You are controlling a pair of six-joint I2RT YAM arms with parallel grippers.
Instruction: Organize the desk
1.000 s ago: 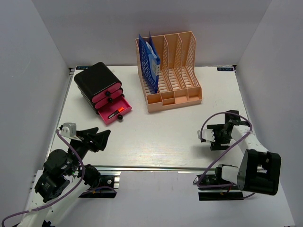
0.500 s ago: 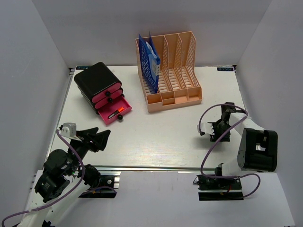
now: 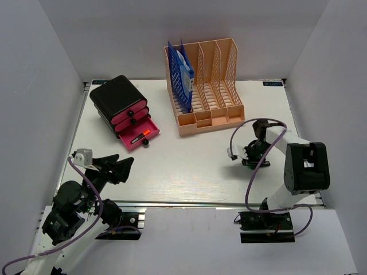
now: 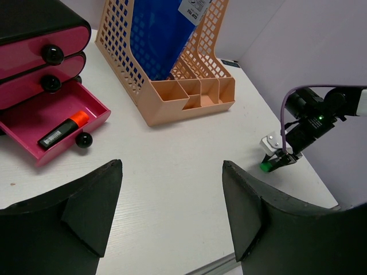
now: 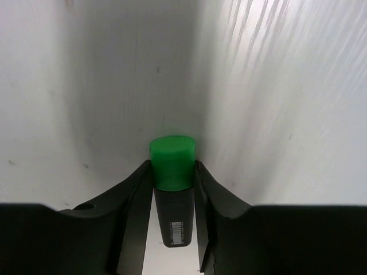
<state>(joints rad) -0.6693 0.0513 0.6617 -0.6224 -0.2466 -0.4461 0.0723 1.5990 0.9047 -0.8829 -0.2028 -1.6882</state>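
surface: large flat white rectangular desk (image 3: pixel 195 172), metal rail (image 3: pixel 189 203) along the near edge.
room: plain white walls (image 3: pixel 51 63) on three sides.
back: peach mesh file rack (image 3: pixel 212 86) beside black drawer unit (image 3: pixel 117 97), lowest pink drawer (image 3: pixel 137 134) open.
left gripper (image 4: pixel 171 166): spread wide, near left.
right gripper (image 5: pixel 172 167): pinching green-capped black highlighter (image 5: pixel 172 153), right side of desk.
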